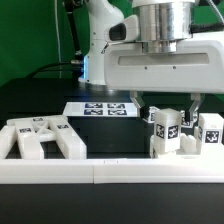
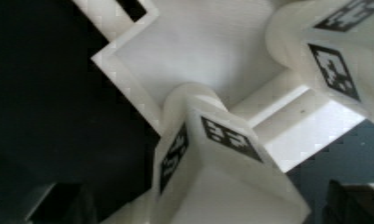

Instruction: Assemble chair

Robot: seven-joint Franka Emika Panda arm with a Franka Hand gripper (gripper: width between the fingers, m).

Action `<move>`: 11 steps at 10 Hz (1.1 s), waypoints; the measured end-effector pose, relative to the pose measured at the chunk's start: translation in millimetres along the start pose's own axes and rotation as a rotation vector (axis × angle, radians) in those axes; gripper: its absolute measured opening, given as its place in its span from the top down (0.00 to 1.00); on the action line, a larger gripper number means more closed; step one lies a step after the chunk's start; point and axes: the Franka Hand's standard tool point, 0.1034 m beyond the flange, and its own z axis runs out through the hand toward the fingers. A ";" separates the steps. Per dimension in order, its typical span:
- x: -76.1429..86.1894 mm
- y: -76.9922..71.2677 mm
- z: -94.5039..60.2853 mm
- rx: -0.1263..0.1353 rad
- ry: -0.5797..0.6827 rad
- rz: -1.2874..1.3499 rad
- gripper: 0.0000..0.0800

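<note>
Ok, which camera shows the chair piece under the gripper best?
The exterior view. There the chair piece stands almost whole below the gripper, with its tagged posts showing. The wrist view is too close: it shows only white slabs and a few tags, cut off at the edges.

the exterior view sits low and close, facing across the black table (image 1: 40,105) toward the gripper (image 1: 172,112). the wrist view looks down from much nearer; both share the chair parts (image 2: 219,140).

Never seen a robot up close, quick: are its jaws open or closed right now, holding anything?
Gripper: open, jaws straddling the tagged white chair part, holding nothing.
</note>
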 end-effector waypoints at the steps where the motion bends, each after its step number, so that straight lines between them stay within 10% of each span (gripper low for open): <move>1: 0.5 0.4 -0.1 -0.002 0.001 -0.101 0.19; 10: 3.0 3.1 0.6 -0.014 0.001 -0.760 0.19; 11: 2.9 3.2 0.7 -0.014 0.001 -0.753 0.34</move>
